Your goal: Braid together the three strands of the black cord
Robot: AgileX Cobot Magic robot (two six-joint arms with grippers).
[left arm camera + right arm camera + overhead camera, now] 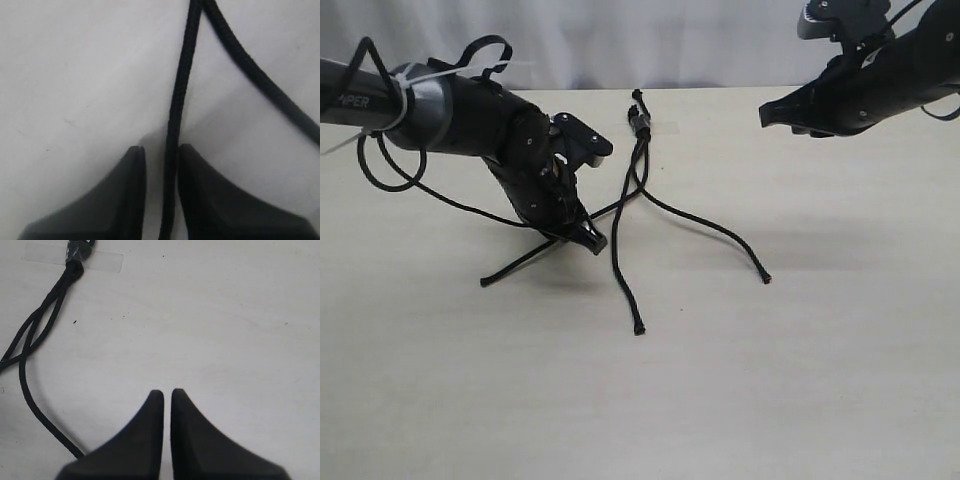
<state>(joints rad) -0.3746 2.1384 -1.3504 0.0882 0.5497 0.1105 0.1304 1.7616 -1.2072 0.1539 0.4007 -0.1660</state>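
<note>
The black cord's knotted top [640,120] is taped to the table at the back centre. From it three strands fan toward the front: a left strand [515,265], a middle strand [616,260] and a right strand [710,228]. My left gripper [588,240] is down at the table over the left strand. In the left wrist view that strand [175,100] runs between the slightly parted jaws of the left gripper [161,149], against one finger and clear of the other. My right gripper [765,115] hangs shut and empty above the table at the back right, away from the cord.
Clear tape [105,261] holds the knot [77,252] to the pale wooden table [800,380]. A glossy cable [430,190] loops down from the left arm to its gripper. A white curtain [650,40] closes the back.
</note>
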